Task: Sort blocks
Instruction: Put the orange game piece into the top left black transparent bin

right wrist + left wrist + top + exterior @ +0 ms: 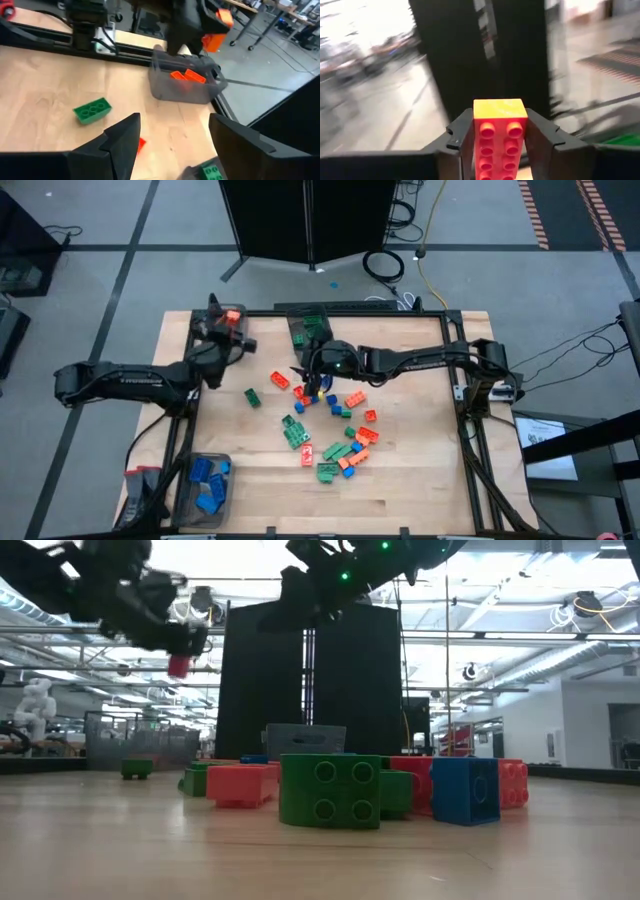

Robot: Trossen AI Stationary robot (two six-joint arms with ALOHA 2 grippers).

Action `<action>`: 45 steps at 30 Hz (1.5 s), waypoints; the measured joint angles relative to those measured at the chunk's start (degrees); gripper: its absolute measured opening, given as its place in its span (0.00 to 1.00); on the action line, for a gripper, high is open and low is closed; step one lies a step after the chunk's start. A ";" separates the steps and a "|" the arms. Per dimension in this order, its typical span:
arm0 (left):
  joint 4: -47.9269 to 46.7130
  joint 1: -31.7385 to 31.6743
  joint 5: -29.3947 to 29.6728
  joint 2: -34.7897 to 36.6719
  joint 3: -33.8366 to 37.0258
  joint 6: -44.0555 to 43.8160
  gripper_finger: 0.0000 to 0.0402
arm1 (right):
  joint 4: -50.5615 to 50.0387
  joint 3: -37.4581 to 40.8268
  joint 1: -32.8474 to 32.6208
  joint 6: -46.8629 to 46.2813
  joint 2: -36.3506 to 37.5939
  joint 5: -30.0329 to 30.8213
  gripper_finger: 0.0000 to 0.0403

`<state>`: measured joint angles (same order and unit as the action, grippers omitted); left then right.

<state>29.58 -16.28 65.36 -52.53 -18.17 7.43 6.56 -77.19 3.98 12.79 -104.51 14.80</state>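
While we sort by colour, our left gripper (499, 142) clamps an orange block (499, 134) above the bin (186, 81) already holding orange ones, and our right gripper (172, 137) hangs open over the mixed blocks (335, 442) mid-table.

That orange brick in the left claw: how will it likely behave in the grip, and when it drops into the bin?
The orange brick looks like rigid moulded plastic, so it probably won't flex between the left claw. Its flat sides sit flush against the fingers, though the smooth plastic might slip under a light grip. Boxy, it should not roll in the bin, perhaps bouncing a little.
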 joint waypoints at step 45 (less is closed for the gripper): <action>-15.02 -8.32 -42.40 1.83 0.02 -12.89 0.77 | -14.68 -28.14 -3.57 -10.83 -28.17 17.33 0.55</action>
<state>14.56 -24.60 22.96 -50.71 -18.15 -5.45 -8.12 -105.32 0.41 1.96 -132.68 32.13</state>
